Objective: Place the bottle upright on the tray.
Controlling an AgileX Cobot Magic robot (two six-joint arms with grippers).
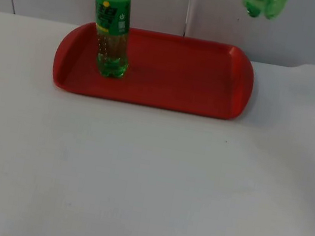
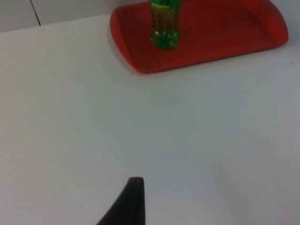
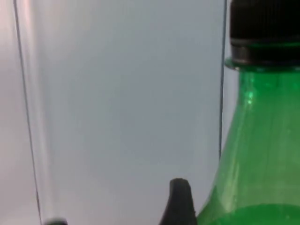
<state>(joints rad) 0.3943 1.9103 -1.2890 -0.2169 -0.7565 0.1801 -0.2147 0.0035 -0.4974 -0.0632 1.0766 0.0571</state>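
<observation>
A green bottle (image 1: 113, 26) with a green and yellow label stands upright on the left part of the red tray (image 1: 177, 73); the same bottle (image 2: 164, 23) and tray (image 2: 211, 33) appear in the left wrist view. A second green bottle (image 1: 264, 3) hangs in the air above the tray's far right corner, in front of the wall. In the right wrist view this bottle (image 3: 255, 154) has a black cap and sits close against my right gripper (image 3: 187, 206), which is shut on it. My left gripper (image 2: 131, 206) waits over bare table, well short of the tray.
The white table top (image 1: 146, 183) stretches wide in front of the tray. The grey partition wall (image 1: 164, 4) rises right behind the tray's far rim. The tray's middle and right part (image 1: 201, 71) hold nothing.
</observation>
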